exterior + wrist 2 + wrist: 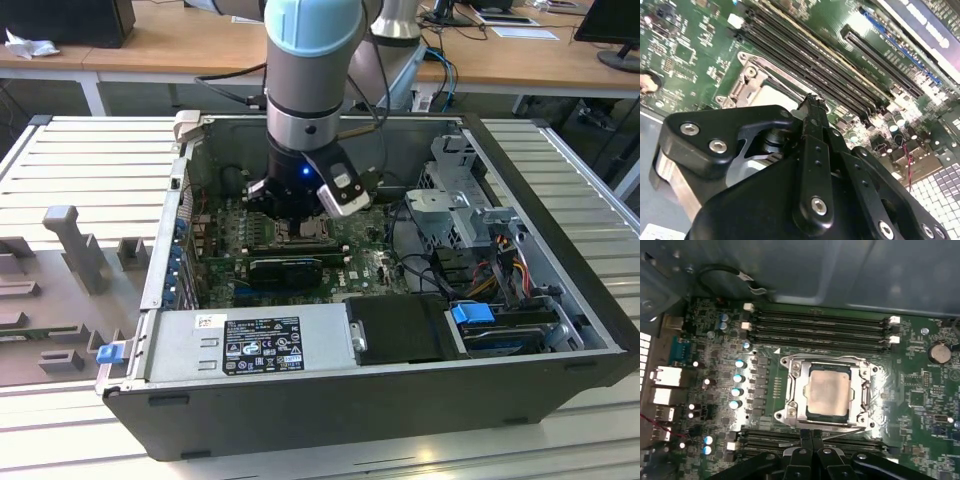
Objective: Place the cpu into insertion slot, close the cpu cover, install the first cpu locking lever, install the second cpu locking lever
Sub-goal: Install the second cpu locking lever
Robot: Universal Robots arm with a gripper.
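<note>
In the exterior view, the arm (312,90) reaches down from the top centre of the frame into an open computer case (380,300) lying on a ribbed metal surface (80,150). Its pincer (300,222) hangs low over the green motherboard (225,245), just above the socket at mid-frame. A black graphics card (285,268) lies just below that spot, and a grey power supply (250,345) with labels sits along the case's lower edge. Wooden desks (150,45) run across the top of the frame.

In the first wrist view, the cpu (829,395) lies flat in the slot (808,396) at the centre of the frame, its pale, faintly stained face showing through the cut-out of the cover (795,390). The cover lies down flat around the chip, its silver frame edging it on all sides. A thin metal lever (840,432) runs along the lower side of the socket, close to the pincer (812,442), whose black fingertips (804,439) rise from the bottom edge of the frame. The tips stand pressed together, with nothing between them. Long black memory slots (820,330) run above the socket, and another pair runs below it.

In the second wrist view, the pincer (812,107) points at the edge of the cover (747,82), its tips together, with the memory slots (805,60) running diagonally beyond.
</note>
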